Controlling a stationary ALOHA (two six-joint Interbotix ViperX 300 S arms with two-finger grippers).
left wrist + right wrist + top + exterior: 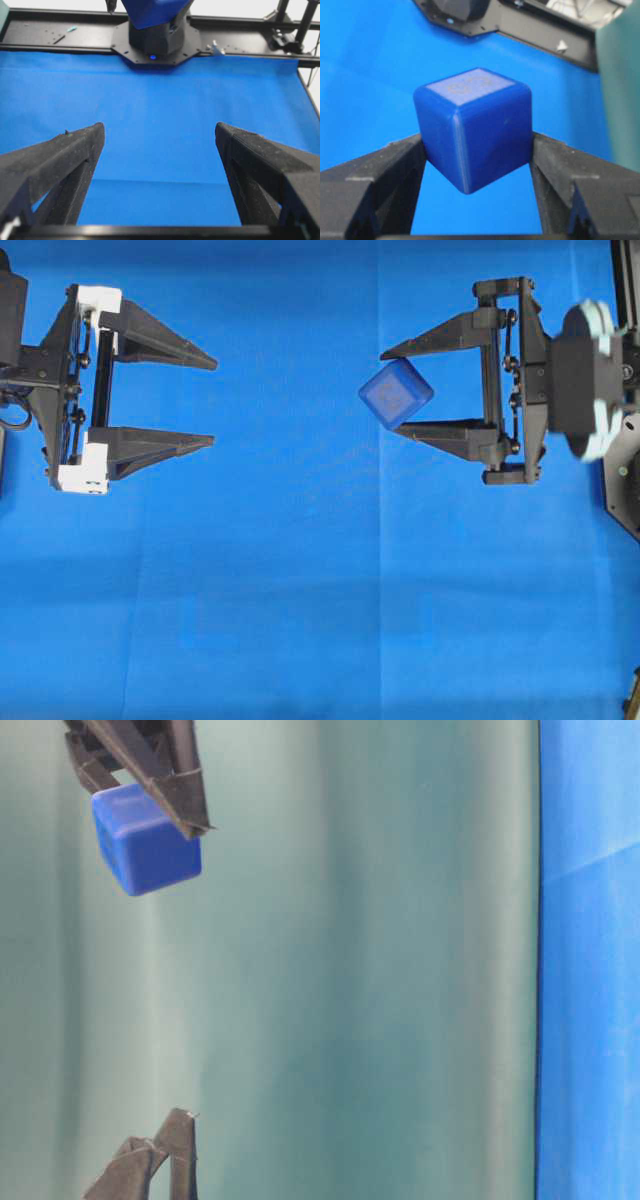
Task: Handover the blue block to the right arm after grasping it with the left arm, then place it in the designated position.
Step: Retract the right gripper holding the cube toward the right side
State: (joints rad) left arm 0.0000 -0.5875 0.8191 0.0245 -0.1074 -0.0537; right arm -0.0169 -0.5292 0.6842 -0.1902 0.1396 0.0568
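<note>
Dark-blue, the blue block (pixel 396 393) sits pinched corner-on between the right gripper (pixel 385 388) tips (left gripper (pixel 213 402) gaping, empty, well apart), so a twist could slip it out.

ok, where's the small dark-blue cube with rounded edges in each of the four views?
Overhead: small dark-blue cube right of centre, pinched at the tips of the all-black right gripper.
Table-level: top left, under dark prongs.
Left wrist: top edge, partly cropped.
Right wrist: centre, held corner-on between both fingers.
Shared landmark: bright blue cloth.
</note>
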